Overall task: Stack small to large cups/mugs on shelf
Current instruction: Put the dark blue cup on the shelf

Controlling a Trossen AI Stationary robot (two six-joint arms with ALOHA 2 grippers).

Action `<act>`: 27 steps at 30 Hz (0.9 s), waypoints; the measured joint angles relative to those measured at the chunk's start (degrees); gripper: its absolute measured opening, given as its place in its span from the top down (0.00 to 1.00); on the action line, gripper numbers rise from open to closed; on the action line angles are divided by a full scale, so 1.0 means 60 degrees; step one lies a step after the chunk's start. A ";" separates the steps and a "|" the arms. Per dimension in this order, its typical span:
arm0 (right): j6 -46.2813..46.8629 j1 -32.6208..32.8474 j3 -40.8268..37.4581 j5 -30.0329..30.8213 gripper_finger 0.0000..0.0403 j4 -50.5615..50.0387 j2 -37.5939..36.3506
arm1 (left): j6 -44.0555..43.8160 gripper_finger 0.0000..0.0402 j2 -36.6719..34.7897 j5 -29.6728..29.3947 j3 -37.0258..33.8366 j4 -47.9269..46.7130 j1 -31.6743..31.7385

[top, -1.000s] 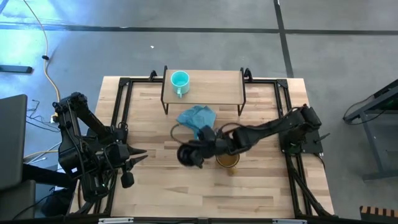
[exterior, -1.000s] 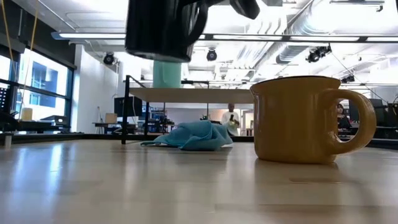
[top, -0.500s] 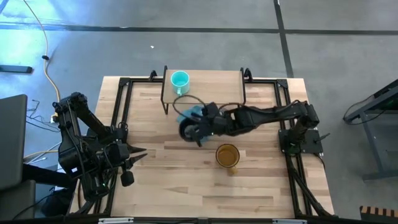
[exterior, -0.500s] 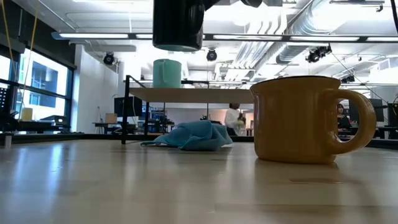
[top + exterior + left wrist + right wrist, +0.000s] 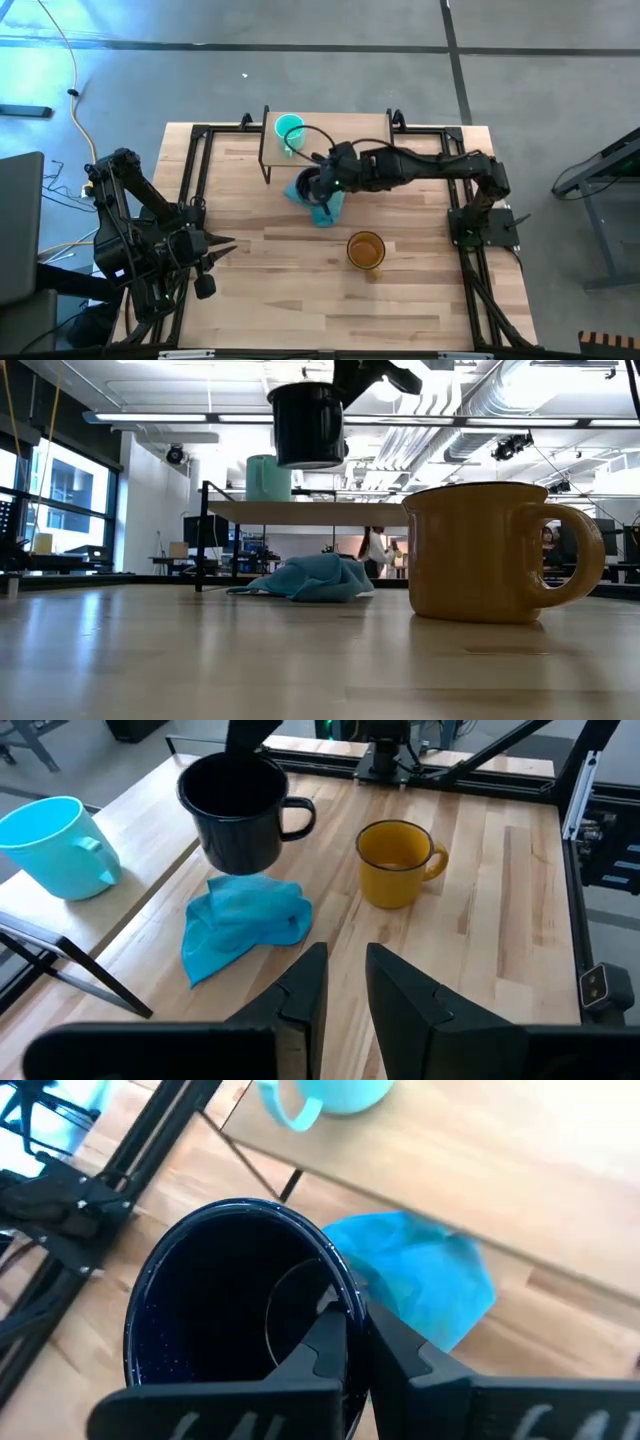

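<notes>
The right gripper (image 5: 352, 1342) pinches the black mug's (image 5: 308, 186) rim, holding it in the air above the cloth (image 5: 322, 195), just at 6 o'clock of the shelf (image 5: 340, 140). The teal mug (image 5: 289, 131) stands on the shelf's 9 o'clock end. The yellow mug (image 5: 366, 250) sits on the table at 5 o'clock of the cloth. The left gripper (image 5: 340, 982) waits at the table's 8 o'clock side, fingers slightly spread.

No readable text or labels anywhere

We see right arm stretched out, pincer (image 5: 345, 1342) clamped, raised | left arm folded back, pincer (image 5: 345, 982) slightly parted.
</notes>
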 joint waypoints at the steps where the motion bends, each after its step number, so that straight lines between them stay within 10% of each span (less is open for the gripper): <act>1: -0.0065 -0.0110 -0.0004 0.0000 1.00 -0.0004 -0.0036 | 0.0016 0.84 0.0000 0.0000 0.0000 -0.0088 0.0000; 27: -0.0086 -0.2681 -0.0011 -0.0633 1.00 -0.0096 -0.0247 | 0.1569 0.84 -0.2460 -0.1176 0.0004 -0.0455 0.0007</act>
